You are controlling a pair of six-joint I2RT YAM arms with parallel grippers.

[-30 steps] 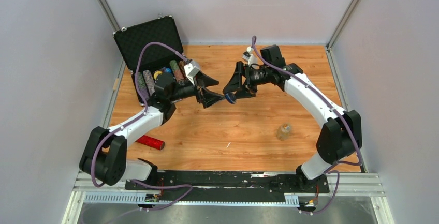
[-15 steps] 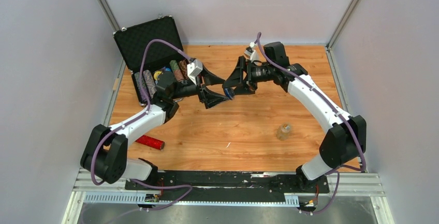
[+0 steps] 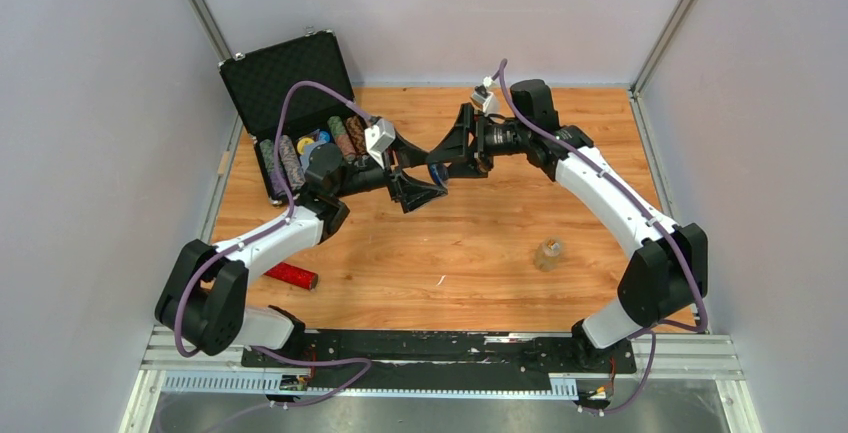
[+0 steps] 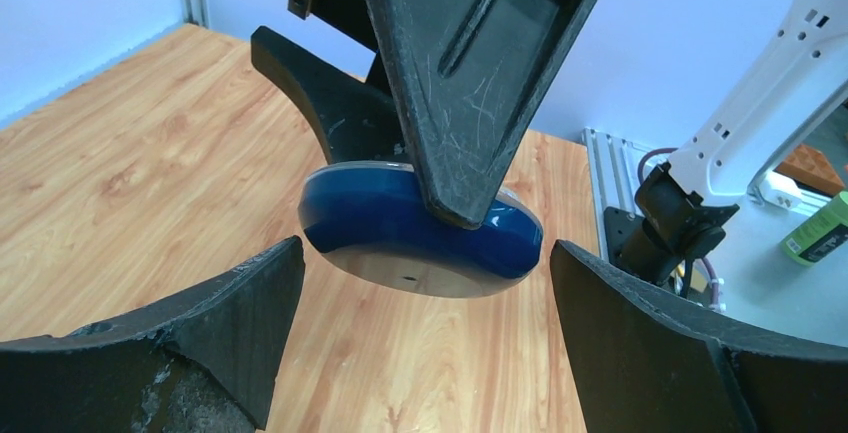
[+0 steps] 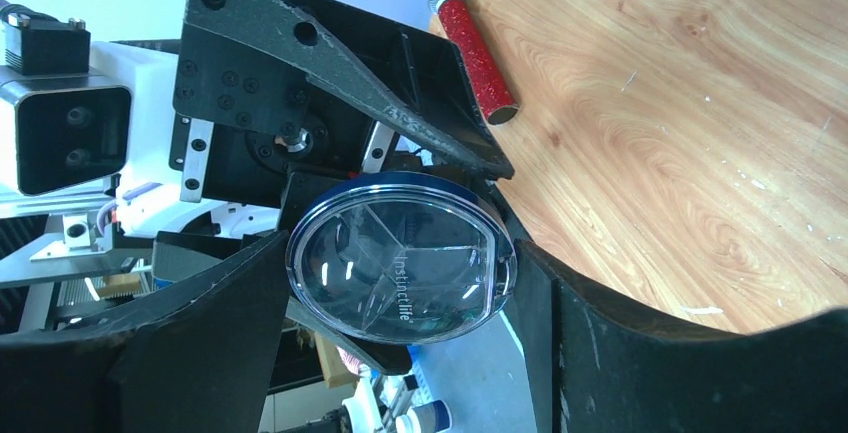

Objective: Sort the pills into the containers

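Jaws on the right gripper [image 5: 400, 265] pinch the round dish [image 4: 370, 228] edge to edge, up in the air over the table [image 3: 480, 253], and the left gripper [image 4: 425, 253] stands spread wide either side, not touching! Looks light, stiff plastic with a slick clear lid [image 5: 375, 248], so take it across the rim, gently.

Black case [image 3: 285, 78]: open, at the far-left corner of the wooden bench [image 3: 470, 243], chip rows [image 3: 290, 158] inside. Red glittery tube [image 3: 291, 275]: lying nearer than the case. Small clear bottle [image 3: 547, 253]: well right of the case.
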